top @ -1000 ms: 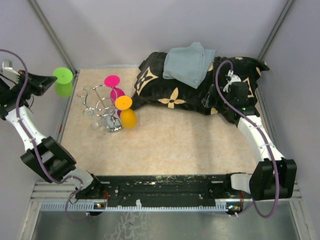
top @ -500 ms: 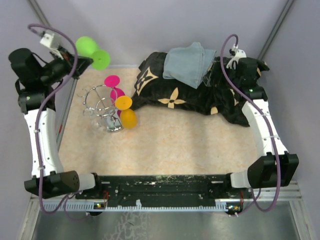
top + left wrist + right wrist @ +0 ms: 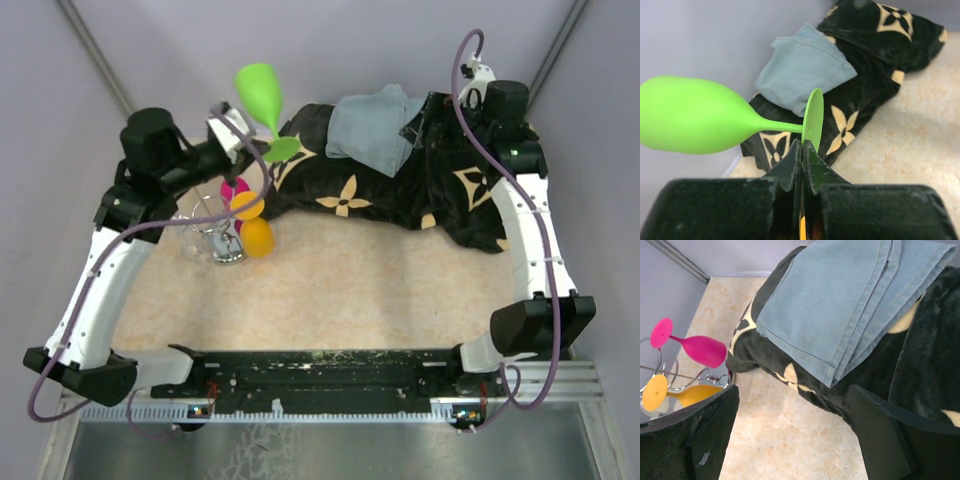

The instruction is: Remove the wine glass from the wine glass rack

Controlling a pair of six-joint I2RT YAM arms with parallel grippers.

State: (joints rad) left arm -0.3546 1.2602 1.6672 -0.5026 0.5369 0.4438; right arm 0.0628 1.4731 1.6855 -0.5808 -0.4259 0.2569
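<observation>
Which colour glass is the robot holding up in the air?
The bright green plastic wine glass, pinched by its round foot in the left gripper. The pink glass and orange glass sit on the chrome wire rack.

The green wine glass (image 3: 695,122) is clear of the rack and held in the air on its side. Its foot rim is pinched by the left end effector (image 3: 802,150). The chrome wire wine glass rack (image 3: 226,250) stands upright on the tabletop (image 3: 350,270), at the left. A pink wine glass (image 3: 700,350) and an orange wine glass (image 3: 258,237) sit in its loops.

No legible text or markings.
</observation>
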